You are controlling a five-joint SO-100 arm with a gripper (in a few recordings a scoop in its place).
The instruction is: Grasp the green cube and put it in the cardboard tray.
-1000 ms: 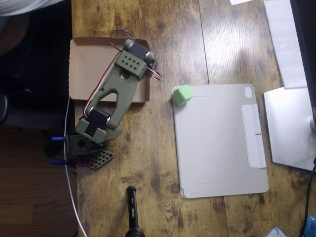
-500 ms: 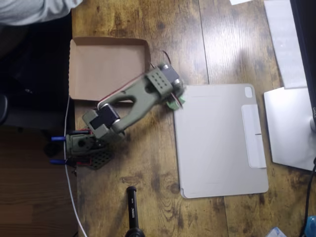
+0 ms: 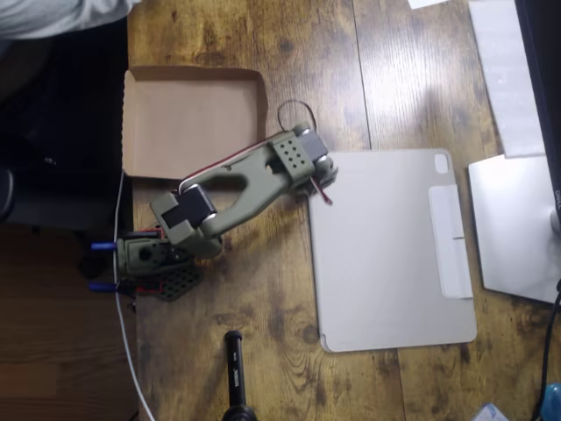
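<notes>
End effector (image 3: 317, 178) hidden under arm, over tablet case (image 3: 394, 250) corner

Overhead view. A wooden table (image 3: 289, 53) of dark-stained, knotty planks is running from top to bottom, with the seams between boards showing as thin dark lines. Soft light is falling on the upper middle boards, where a pale sheen is brightening the grain. Along the left edge the tabletop is ending, and a dim wooden floor (image 3: 53, 342) is lying below it in shadow. A white cable (image 3: 125, 338) is trailing down along the table's left edge. A black cylindrical object (image 3: 235, 373) is resting near the bottom edge.
</notes>
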